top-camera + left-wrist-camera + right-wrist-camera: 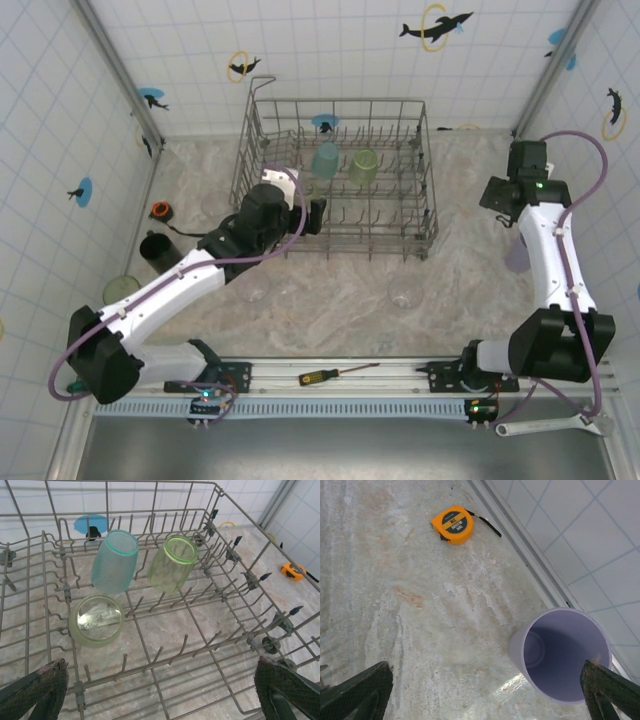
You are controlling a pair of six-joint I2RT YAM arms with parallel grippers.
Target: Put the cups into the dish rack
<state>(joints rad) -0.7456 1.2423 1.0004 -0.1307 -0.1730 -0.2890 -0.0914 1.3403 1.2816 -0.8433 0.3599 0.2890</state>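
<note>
Hovering over the near rows of the dish rack (pixel 385 215), the left gripper (pixel 162 672) has its jaws spread wide and grasps nothing; inside the rack we see a teal cup (pixel 115 560) and a pale green cup (pixel 172 562) tilted against the far tines, with a second pale green cup (pixel 96 620) lower, just in front of the teal one; the right gripper (pixel 487 680) is likewise released and empty above the table; the lavender cup (pixel 560 655) stands upright close by one finger, and we cannot tell whether they touch; an orange tape measure (pixel 454 525) lies well apart; a black mug (pixel 157 247) and a clear glass (pixel 405 292) stand outside the rack.
</note>
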